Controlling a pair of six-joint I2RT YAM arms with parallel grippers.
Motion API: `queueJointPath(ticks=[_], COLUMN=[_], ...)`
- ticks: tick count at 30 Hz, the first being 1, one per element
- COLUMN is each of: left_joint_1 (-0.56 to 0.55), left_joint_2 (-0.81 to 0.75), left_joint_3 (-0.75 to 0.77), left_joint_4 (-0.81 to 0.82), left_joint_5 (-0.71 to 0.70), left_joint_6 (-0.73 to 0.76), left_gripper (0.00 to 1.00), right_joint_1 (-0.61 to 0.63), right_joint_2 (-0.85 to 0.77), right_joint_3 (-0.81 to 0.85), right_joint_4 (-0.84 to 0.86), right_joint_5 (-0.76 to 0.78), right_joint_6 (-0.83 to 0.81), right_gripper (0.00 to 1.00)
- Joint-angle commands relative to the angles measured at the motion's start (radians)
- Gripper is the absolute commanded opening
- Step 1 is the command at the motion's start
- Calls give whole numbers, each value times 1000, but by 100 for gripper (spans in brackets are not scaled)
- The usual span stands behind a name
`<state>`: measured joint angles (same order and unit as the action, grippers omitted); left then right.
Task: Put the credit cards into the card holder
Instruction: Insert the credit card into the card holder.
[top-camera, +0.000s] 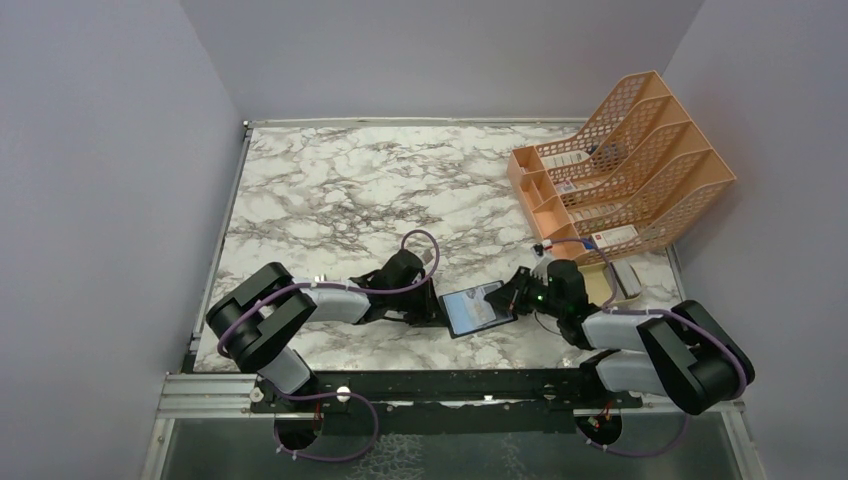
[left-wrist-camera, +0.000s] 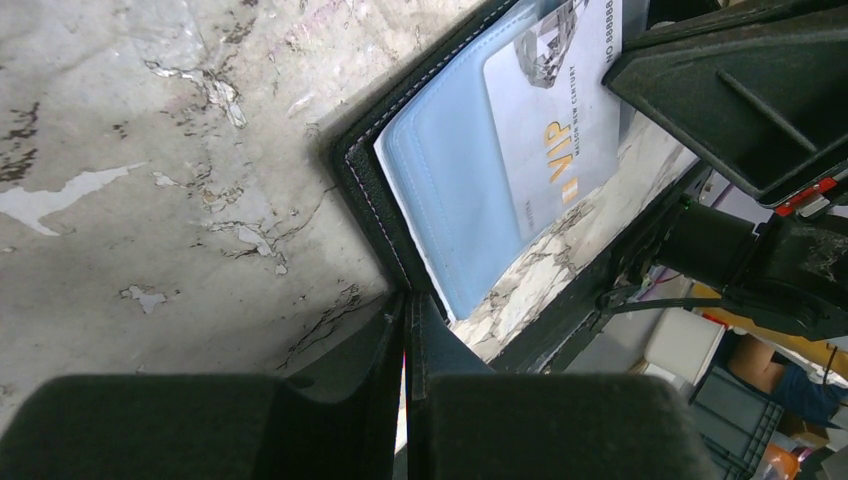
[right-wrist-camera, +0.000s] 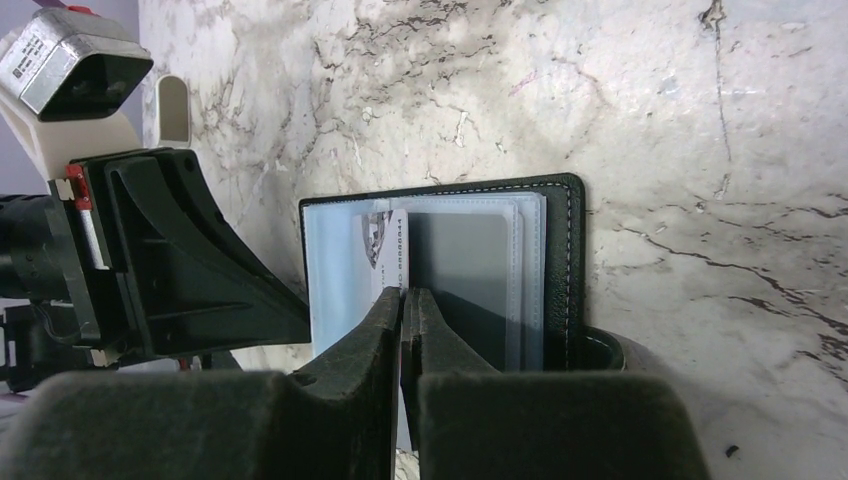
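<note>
The top camera is looking steeply down over the whole table (top-camera: 350, 190); both wrist cameras are peering closely at the card holder (left-wrist-camera: 450, 200) from opposite sides.

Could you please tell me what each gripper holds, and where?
The left gripper pinches the card holder by its cover edge; the right gripper, apparently the credit card by its near edge.
</note>
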<state>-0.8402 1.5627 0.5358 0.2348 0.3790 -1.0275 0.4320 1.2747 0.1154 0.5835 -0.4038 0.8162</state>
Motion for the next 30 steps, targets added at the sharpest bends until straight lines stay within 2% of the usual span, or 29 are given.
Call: queueJointPath(ticks=[1,5,7,13,21,30], left_joint_1=[-8,-7,-8,-7,-8,1], left_joint_2=[16,8,-2,-8,12,-10], left_joint_3=[6,1,1,7,10,17], left_joint_4=[16,15,12,7,28,-2], left_joint_5=[10,7,5,-12,-8,-27], left_joint_6=[-3,-5,-3,8,10,29], left_gripper=[7,8,8,8,8,8], right_joint_1=[17,17,17,18,26,85], right_joint_2=[17,-46,-98,-170,-125,-51], right_joint_3=[4,70,103,171,175,164], right_joint_4=[-14,-212,-312,-506,-490,-381], right_joint_5=[7,27,47,44,9,-32], right_joint_6=[16,-41,-81,-175,-187,-140], right_gripper=[9,28,35,45,47,47])
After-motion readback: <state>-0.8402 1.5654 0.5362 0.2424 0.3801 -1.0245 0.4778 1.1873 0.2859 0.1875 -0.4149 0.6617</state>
